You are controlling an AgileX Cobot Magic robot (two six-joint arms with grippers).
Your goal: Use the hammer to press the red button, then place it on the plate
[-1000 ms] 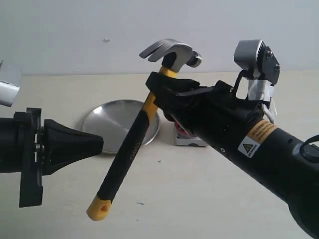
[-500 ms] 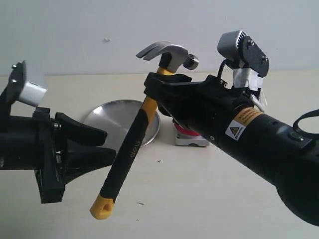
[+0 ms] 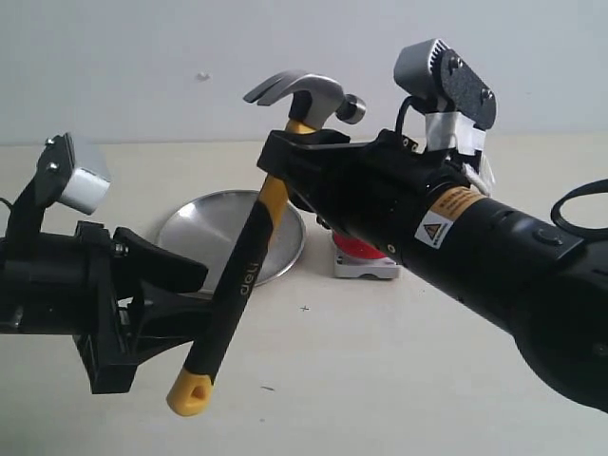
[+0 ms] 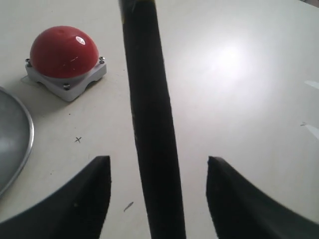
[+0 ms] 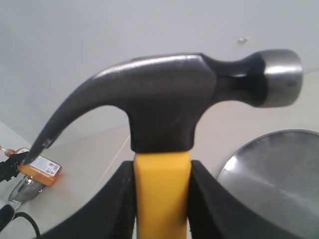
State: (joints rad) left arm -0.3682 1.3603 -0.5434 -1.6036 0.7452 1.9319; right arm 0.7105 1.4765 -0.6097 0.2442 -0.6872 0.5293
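- The hammer (image 3: 242, 285) hangs in the air, tilted. Its steel head is high above the red button (image 4: 64, 46), and its black handle slopes down and away from the button to the yellow end, which is clear of the counter (image 3: 380, 361).
- The right hand (image 5: 162, 199) is pressed together on the hammer's yellow neck, just under the head, and carries the whole tool.
- The left hand (image 4: 157, 162) is spread. One finger stands on each side of the black handle, with a gap showing on both sides, so it grips nothing.
- The button sits on its grey base on the counter, under the right arm. Nothing touches it, and I cannot tell from its look whether it has been pressed.
- The plate (image 3: 204, 228) lies flat just beside the button, and nothing is on it.
- Judged from this, the last step is plainly left, since the hammer is not on the plate. The spread left hand around the handle suggests a handover from the right hand to the left.
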